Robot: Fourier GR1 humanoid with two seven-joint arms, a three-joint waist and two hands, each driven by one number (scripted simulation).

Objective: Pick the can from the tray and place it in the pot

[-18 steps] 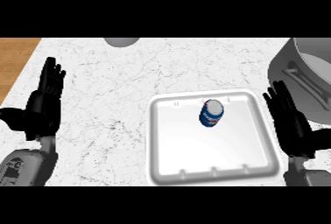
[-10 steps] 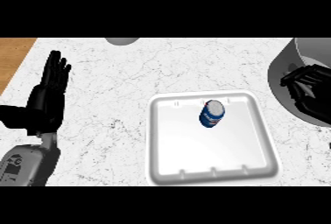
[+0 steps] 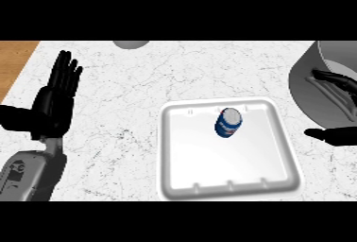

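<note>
A blue can (image 3: 229,123) with a white top stands upright in the upper middle of the white tray (image 3: 202,170), which lies on the marble counter. The grey pot (image 3: 305,81) sits at the right edge, partly cut off. My right hand (image 3: 336,92) is open at the far right, right of the tray; its fingers lie spread across the pot's side and its thumb points left below them. It is well clear of the can. At the left, my left hand (image 3: 54,100) rests open with fingers up, far from the tray.
A grey round object (image 3: 131,44) pokes in at the counter's far edge. A wooden surface (image 3: 14,56) shows beyond the counter's left edge. Bare marble (image 3: 118,123) lies between my left hand and the tray.
My right hand has moved up and to the right, from beside the tray to the pot's side, turning as it went. The left hand has moved slightly up and to the right; the can has stayed put.
</note>
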